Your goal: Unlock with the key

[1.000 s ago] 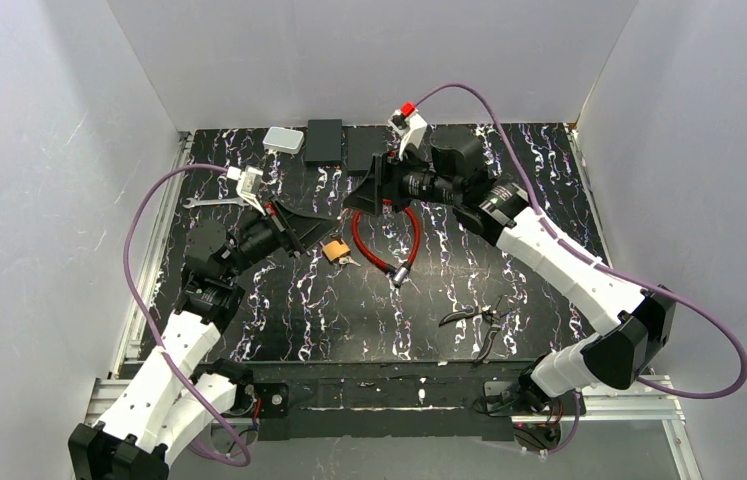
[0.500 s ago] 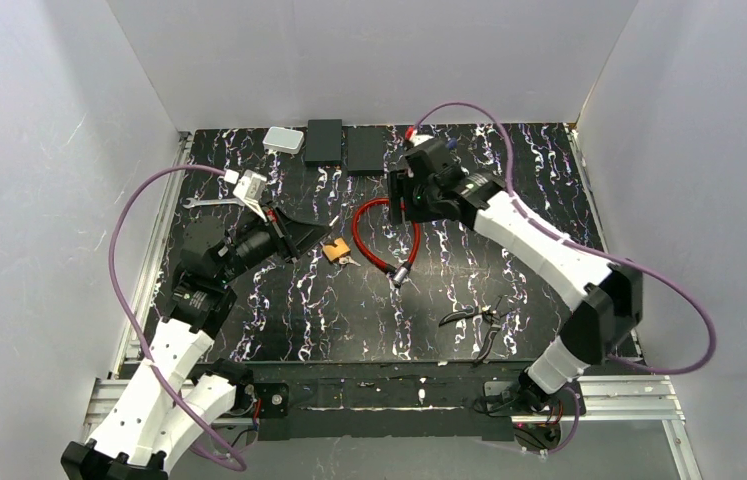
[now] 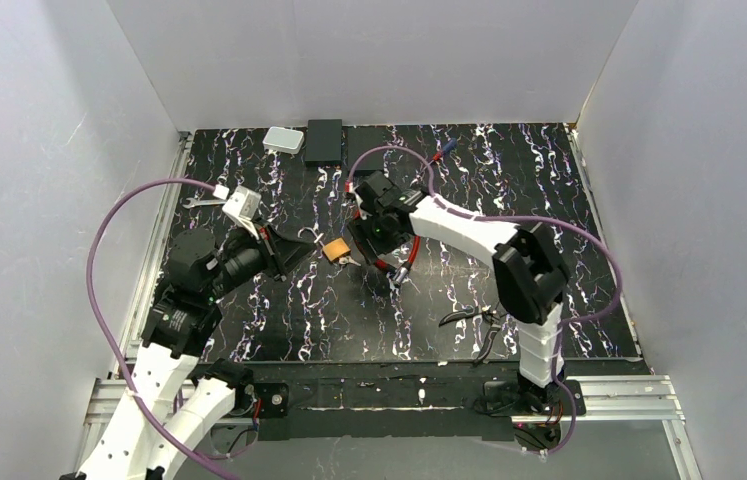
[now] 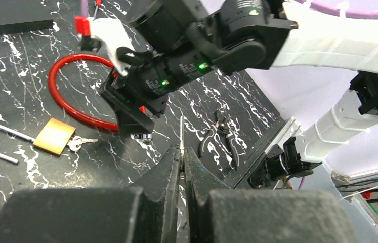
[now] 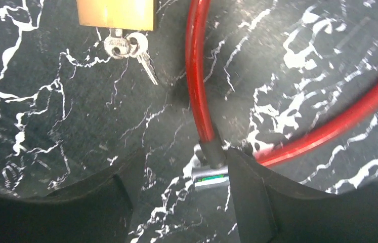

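A red cable lock (image 3: 412,238) lies looped mid-table, its silver end (image 5: 209,178) showing between the open fingers of my right gripper (image 5: 184,190). That gripper (image 3: 381,240) points down over the cable and grips nothing. A brass padlock (image 3: 335,248) lies left of the cable with its shackle swung open and a small bunch of keys (image 5: 126,45) in its base. My left gripper (image 4: 181,157) is shut on a thin metal key (image 4: 181,132), seen edge-on and sticking out of the tips. It hovers left of the padlock (image 4: 54,135) in the top view (image 3: 297,252).
Black pliers (image 3: 479,325) lie near the front right. Two black boxes (image 3: 324,140) and a white box (image 3: 283,140) stand at the back edge. A wrench (image 3: 207,201) lies at the back left. The right arm's purple cable (image 3: 389,155) arcs over the back of the table.
My right arm has swung down from the back, bringing its open gripper over the cable lock's silver end. The left arm has drawn back slightly, still shut on the key.
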`<action>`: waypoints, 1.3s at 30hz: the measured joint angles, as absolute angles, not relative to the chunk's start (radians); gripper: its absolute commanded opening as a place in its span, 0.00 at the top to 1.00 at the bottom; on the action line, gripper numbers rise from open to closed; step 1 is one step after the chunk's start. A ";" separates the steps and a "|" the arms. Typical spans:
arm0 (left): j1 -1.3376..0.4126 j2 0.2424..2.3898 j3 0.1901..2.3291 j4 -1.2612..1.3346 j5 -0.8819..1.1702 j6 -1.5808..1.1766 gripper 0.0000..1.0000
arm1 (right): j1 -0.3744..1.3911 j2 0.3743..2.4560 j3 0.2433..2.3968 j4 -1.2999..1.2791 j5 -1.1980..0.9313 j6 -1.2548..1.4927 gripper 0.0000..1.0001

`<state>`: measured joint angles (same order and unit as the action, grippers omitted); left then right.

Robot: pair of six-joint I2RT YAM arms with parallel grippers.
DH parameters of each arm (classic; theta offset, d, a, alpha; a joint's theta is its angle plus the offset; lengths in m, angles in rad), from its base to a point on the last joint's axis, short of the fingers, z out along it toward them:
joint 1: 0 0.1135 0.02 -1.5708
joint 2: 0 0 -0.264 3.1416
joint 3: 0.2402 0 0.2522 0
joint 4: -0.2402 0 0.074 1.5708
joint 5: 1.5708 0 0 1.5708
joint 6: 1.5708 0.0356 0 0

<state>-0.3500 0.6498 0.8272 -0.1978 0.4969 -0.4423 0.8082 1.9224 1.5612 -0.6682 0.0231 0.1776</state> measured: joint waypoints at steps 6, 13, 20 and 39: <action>-0.350 0.606 0.837 -0.279 0.477 -0.411 1.00 | 0.834 2.037 1.608 -0.674 0.051 0.100 0.34; -0.350 0.574 0.847 -0.337 0.461 -0.397 1.00 | 0.834 2.044 1.608 -0.683 0.133 0.039 0.37; -0.350 0.574 0.853 -0.357 0.459 -0.385 1.00 | 0.834 2.064 1.608 -0.682 0.126 0.019 0.48; -0.350 0.535 0.854 -0.372 0.459 -0.385 1.00 | 0.832 2.110 1.607 -0.676 0.036 0.014 0.81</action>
